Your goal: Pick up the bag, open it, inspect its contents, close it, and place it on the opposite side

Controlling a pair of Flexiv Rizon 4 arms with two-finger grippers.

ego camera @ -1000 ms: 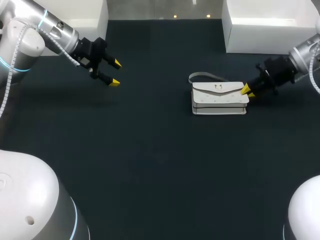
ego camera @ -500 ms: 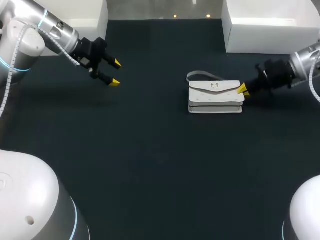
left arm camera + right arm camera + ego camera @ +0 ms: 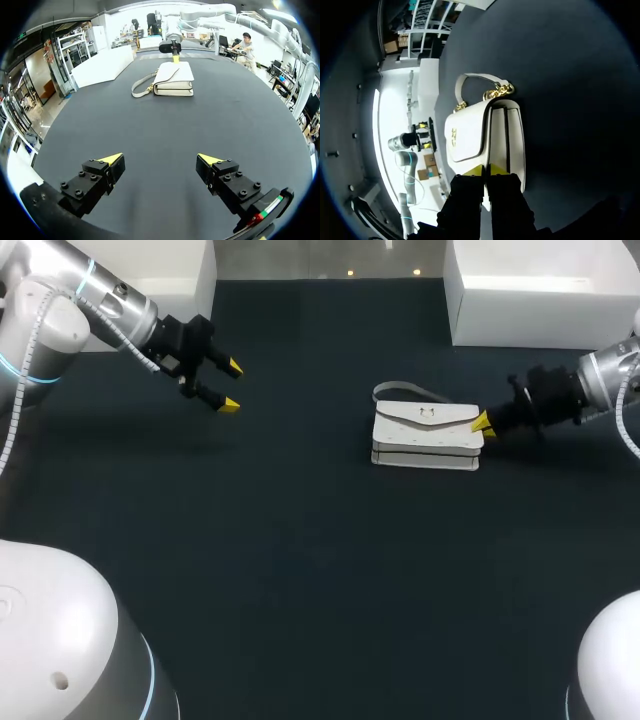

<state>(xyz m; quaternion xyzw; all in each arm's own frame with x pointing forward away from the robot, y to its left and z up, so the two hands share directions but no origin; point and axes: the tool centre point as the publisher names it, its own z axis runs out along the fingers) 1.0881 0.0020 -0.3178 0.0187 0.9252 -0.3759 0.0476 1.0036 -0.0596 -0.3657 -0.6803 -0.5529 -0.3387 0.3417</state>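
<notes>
Now, step: push, bag not lifted.
Right gripper (image 3: 484, 423): tips pinched together, pressing 3 o'clock end of white handbag (image 3: 425, 435).
Left gripper (image 3: 231, 386): spread wide, 10 o'clock.
Next: push further left.

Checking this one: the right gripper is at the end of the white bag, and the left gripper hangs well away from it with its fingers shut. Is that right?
Not quite. The left gripper is open, not shut: the left wrist view shows its two yellow tips wide apart. The rest holds: the right gripper is at the end of the white bag, and the left one hangs well away from it.
</notes>
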